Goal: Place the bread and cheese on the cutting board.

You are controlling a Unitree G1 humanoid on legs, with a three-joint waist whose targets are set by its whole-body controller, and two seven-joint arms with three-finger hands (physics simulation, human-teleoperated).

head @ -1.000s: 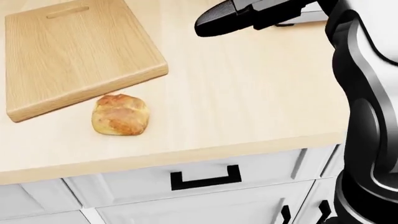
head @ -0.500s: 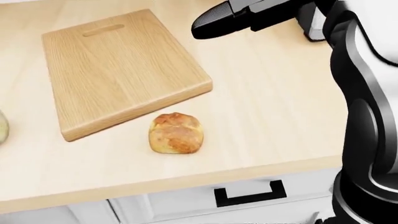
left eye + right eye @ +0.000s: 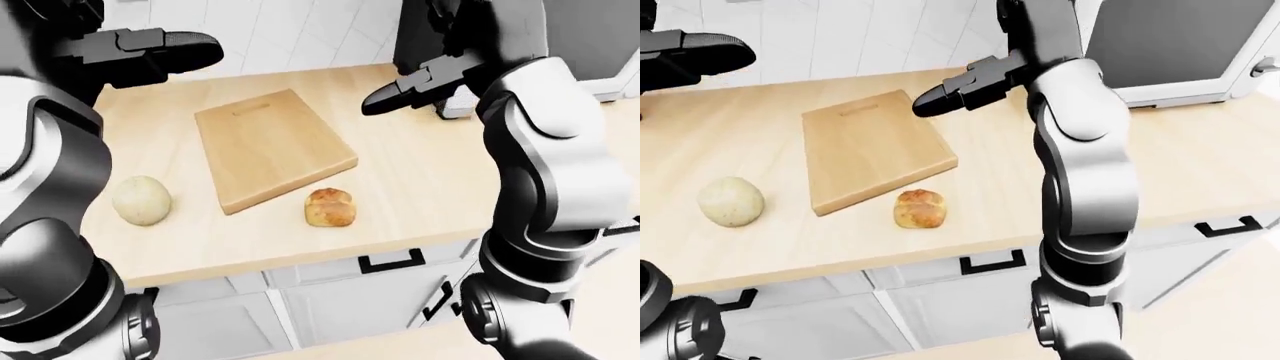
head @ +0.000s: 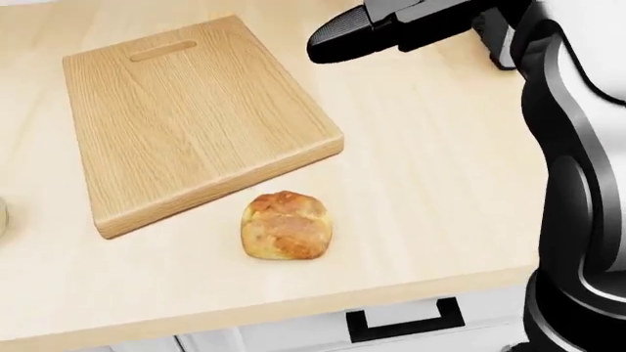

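A wooden cutting board (image 4: 191,117) with a handle slot lies on the light counter, nothing on it. The golden bread roll (image 4: 287,225) rests on the counter just below the board's lower right corner, not touching it. A pale round cheese (image 3: 141,200) sits on the counter left of the board. My right hand (image 4: 343,33) hovers open above the board's upper right corner, fingers stretched leftwards and holding nothing. High at the upper left of the left-eye view, my left hand (image 3: 175,51) is open too, well above the counter and the cheese.
The counter edge (image 4: 293,308) runs below the bread, with white drawers and black handles (image 3: 392,262) underneath. A grey and black appliance (image 4: 494,40) stands on the counter behind my right arm. A dark-windowed unit (image 3: 1170,45) sits at the top right.
The camera has moved: board and bread have slid right and slightly down in the head view. My right hand holds about the same place in the picture. Nothing was grasped.
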